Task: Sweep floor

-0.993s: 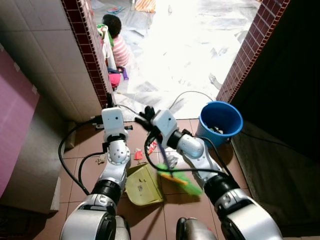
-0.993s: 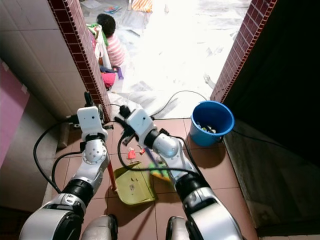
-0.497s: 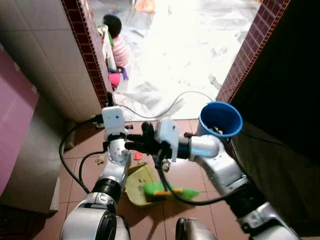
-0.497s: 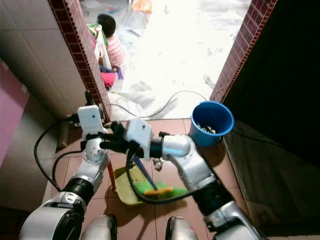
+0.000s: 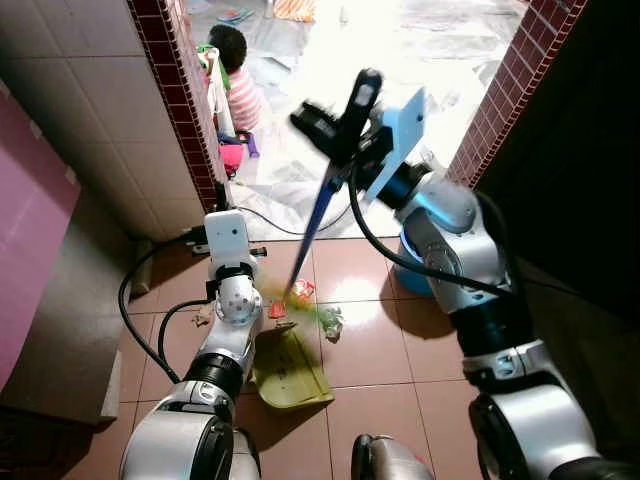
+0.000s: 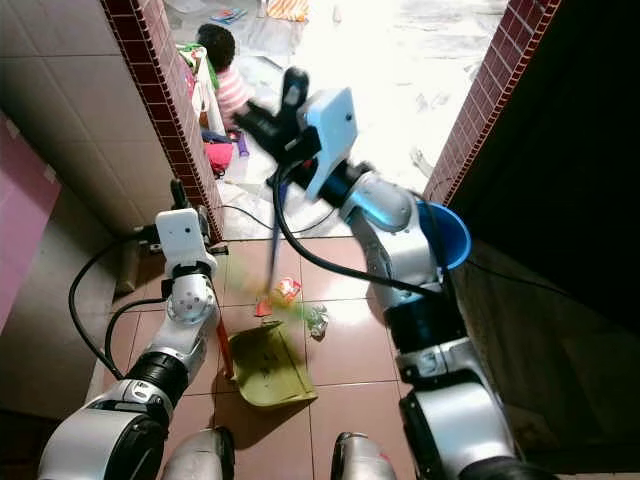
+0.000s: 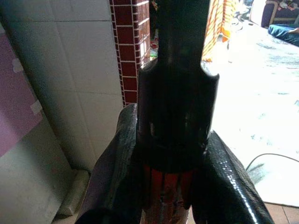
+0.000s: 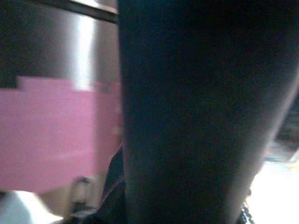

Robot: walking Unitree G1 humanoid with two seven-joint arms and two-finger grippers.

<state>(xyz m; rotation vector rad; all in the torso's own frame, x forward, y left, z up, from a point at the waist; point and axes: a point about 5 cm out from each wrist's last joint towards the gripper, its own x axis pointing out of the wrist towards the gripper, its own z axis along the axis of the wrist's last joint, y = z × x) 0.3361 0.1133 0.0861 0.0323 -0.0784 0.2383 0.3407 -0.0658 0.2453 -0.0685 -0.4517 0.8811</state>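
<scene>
My right gripper [image 5: 341, 112] is raised high and shut on the broom's blue handle [image 5: 313, 228]. The handle slants down to the blurred green broom head [image 5: 303, 303], which is in the air above the tiles just beyond the dustpan. The yellow-green dustpan [image 5: 289, 366] lies on the floor with its red handle [image 6: 221, 349] standing upright. My left gripper [image 7: 171, 156] is shut on the black top of that handle. Bits of litter [image 5: 303, 289] lie by the broom head, with a crumpled piece [image 5: 331, 321] to their right.
A blue bucket [image 6: 451, 236] stands behind my right arm. A person [image 5: 238, 88] sits on the bright floor past the doorway. Brick-edged walls [image 5: 176, 100] flank the opening. A cable [image 5: 262, 222] trails across the threshold. A pink panel [image 5: 28, 230] is on the left.
My right arm has swung up from low over the dustpan. The broom head has moved from the dustpan out above the tiles beyond it. The left arm has stayed put.
</scene>
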